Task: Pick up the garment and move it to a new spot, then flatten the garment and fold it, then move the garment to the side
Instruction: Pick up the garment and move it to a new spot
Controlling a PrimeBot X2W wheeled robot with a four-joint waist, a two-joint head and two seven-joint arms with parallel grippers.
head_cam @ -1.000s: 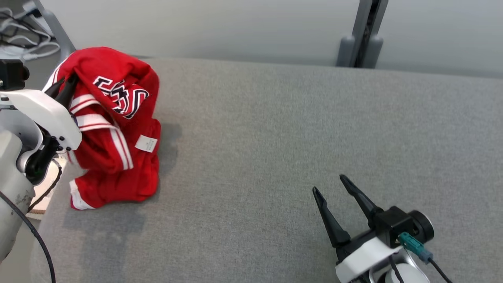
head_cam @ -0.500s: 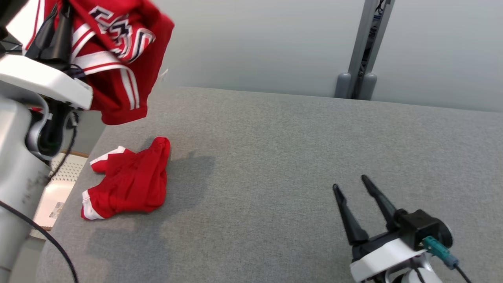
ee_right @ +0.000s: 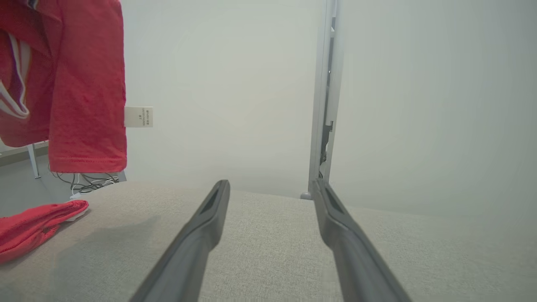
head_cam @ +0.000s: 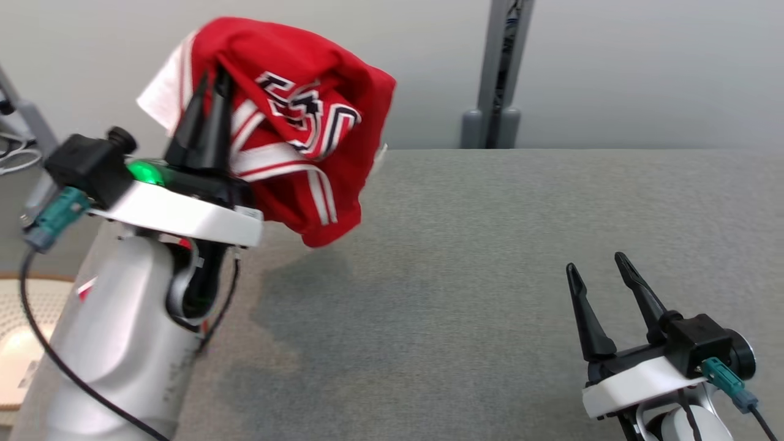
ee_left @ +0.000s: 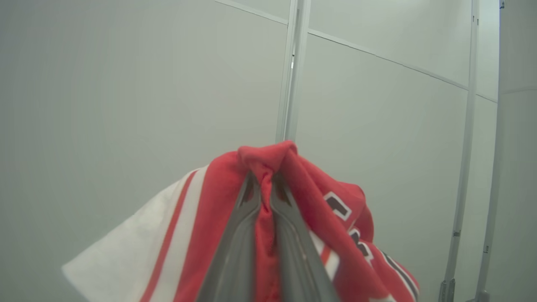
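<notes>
Red garment [head_cam: 306, 79] hangs clamped in the left gripper [head_cam: 212, 75]; right gripper [head_cam: 595, 262] stands wide apart, empty.

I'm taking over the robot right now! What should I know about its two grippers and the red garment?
Left gripper: shut on the red garment, which hangs bunched in the air above the grey table.
Right gripper: open and empty, low over the table's right side.
Another red piece lies on the table toward the robot's left; I cannot tell whether it is joined to the held garment.
Done: the pick-up.
Left: set the garment down at a new spot, flatten it, fold it, move it aside.
</notes>
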